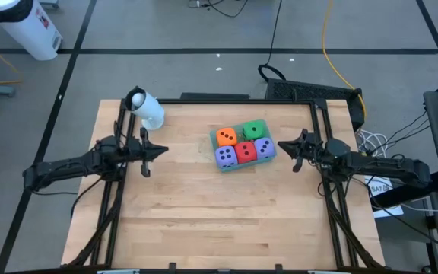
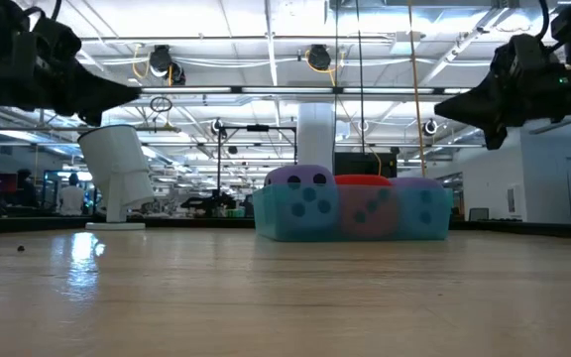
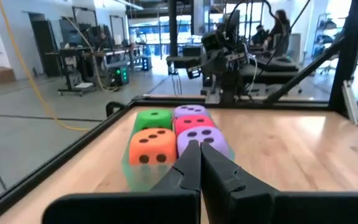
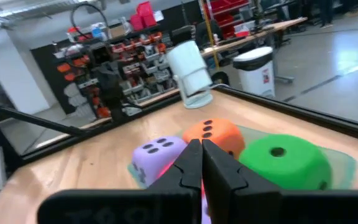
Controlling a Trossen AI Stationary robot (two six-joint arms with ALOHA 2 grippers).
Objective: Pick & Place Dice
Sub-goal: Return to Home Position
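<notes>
Homing step: five dice in blue bin.
Left gripper: clenched, empty, well apart.
Right gripper: clenched, empty, near bin.
Next: parking only, apparently.

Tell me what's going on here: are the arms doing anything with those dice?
Nothing is being held right now. The orange die, green die, red die and two purple dice sit packed together in the translucent blue bin near the table's middle. The left gripper and right gripper hover shut and empty on either side of it. A white cylindrical object stands near the far left corner.
</notes>
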